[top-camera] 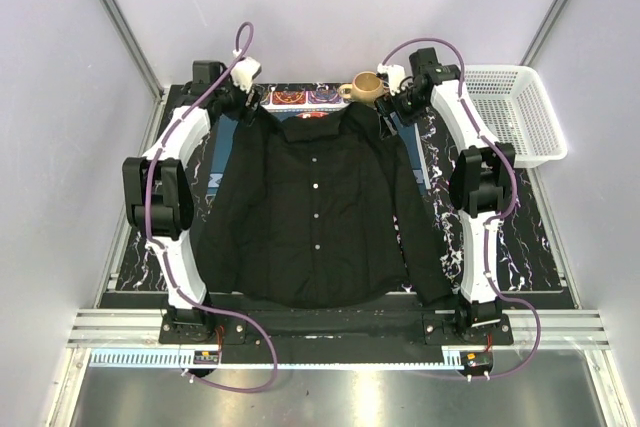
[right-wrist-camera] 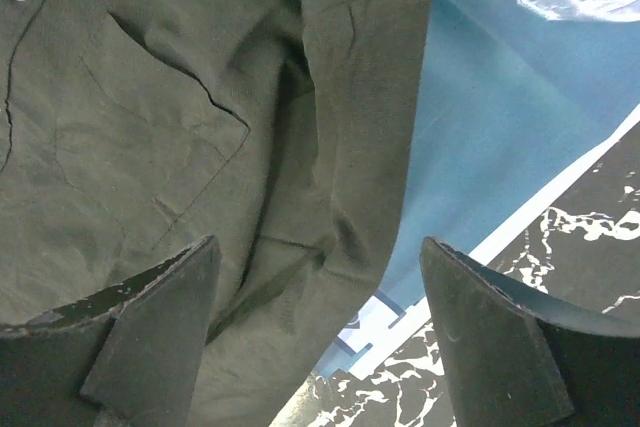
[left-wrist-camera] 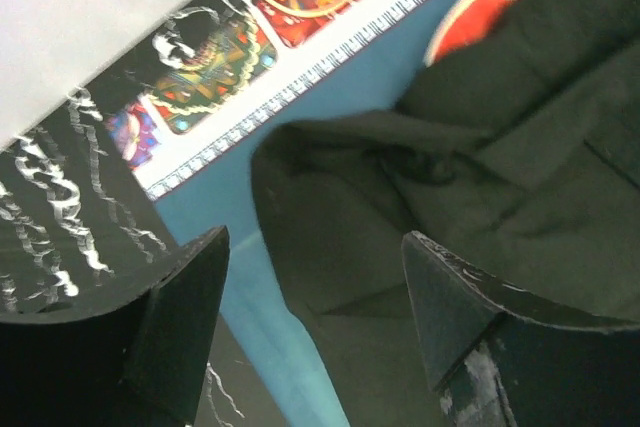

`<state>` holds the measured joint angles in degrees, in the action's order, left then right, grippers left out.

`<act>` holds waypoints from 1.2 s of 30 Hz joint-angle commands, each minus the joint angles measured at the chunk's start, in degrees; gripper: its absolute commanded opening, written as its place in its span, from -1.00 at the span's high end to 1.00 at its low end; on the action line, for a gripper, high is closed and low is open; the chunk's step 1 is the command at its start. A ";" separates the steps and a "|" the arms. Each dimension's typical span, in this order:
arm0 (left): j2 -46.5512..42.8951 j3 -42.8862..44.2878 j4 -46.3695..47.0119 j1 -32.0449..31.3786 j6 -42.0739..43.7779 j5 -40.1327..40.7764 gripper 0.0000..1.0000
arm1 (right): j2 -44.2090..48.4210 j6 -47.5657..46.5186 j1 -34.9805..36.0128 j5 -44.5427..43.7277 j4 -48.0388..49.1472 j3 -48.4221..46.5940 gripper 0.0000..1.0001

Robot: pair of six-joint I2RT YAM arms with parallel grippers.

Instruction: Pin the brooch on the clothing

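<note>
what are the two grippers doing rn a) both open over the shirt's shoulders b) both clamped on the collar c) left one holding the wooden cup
a: in the wrist views the left gripper and right gripper stand open with nothing held, each over shoulder fabric of the shirt.

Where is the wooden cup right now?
In the top view, the wooden cup stands far back, right of centre, just beyond the black shirt by its collar, with the white basket further right.
</note>
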<state>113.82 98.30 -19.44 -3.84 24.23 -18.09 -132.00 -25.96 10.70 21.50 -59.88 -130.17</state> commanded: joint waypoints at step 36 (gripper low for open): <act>21.43 14.43 26.84 -16.20 30.18 7.54 -0.39 | 14.23 7.41 -5.25 1.09 3.80 24.70 -0.74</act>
<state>130.41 101.16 8.47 -21.82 58.83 -7.44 -122.13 -18.96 5.26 20.71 -55.37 -104.75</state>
